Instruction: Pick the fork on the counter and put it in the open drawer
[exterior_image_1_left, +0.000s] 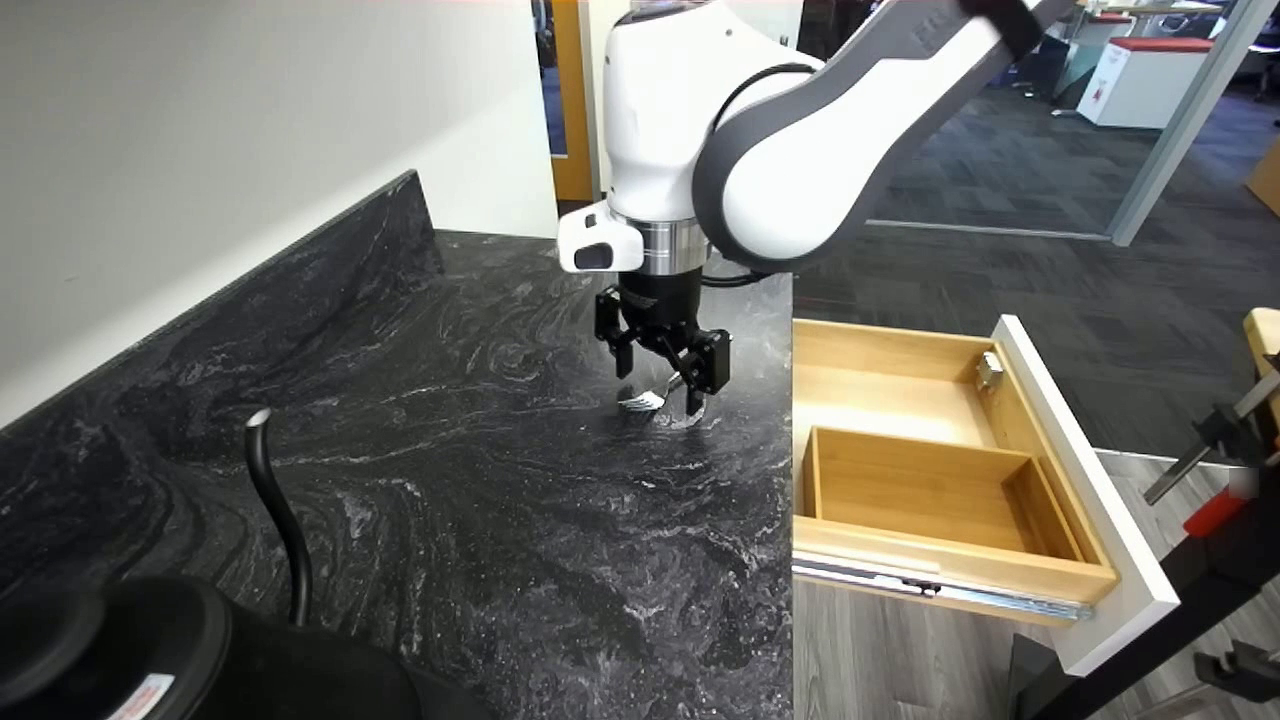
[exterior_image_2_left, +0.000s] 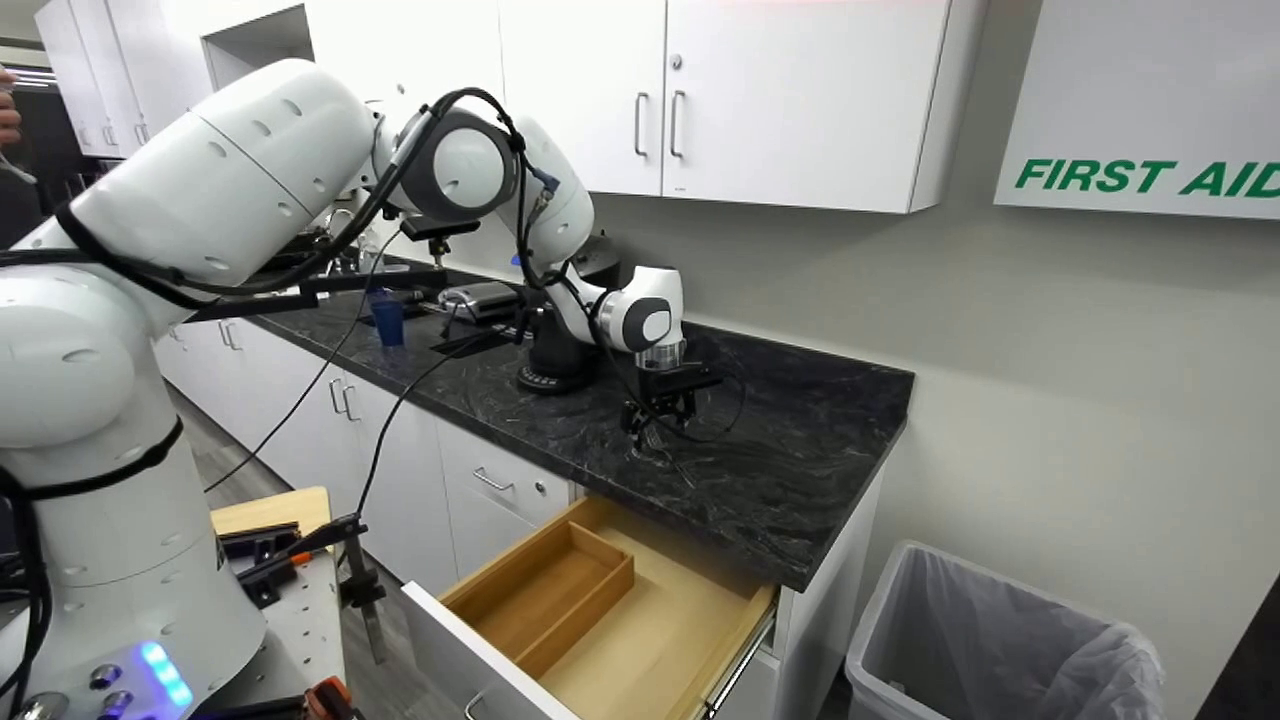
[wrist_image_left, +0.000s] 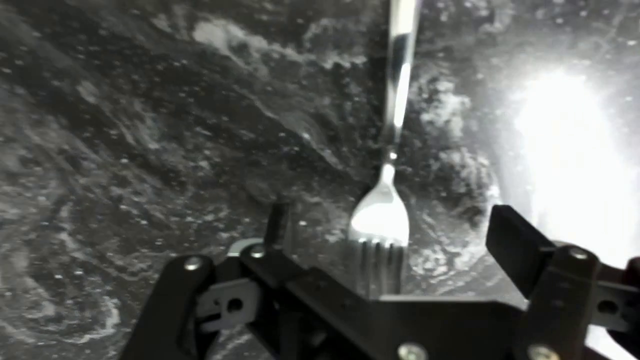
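The silvery fork (wrist_image_left: 382, 215) lies on the dark marble counter (exterior_image_1_left: 500, 520). In an exterior view its tines (exterior_image_1_left: 642, 402) show below my gripper (exterior_image_1_left: 658, 390). In the wrist view my gripper (wrist_image_left: 392, 222) is open, with a finger on each side of the fork's head and a gap on both sides. The tine ends are partly hidden behind the gripper body, and the handle runs out of the top of that view. The light-wood drawer (exterior_image_1_left: 960, 578) is pulled out beside the counter; it also shows in an exterior view (exterior_image_2_left: 650, 645).
A wooden divider box (exterior_image_1_left: 930, 490) sits inside the drawer. A black appliance (exterior_image_1_left: 220, 660) and a dark curved upright rod (exterior_image_1_left: 280, 510) stand on the counter. A grey bin (exterior_image_2_left: 1000, 640) stands past the counter's end. White cabinets (exterior_image_2_left: 780, 100) hang above.
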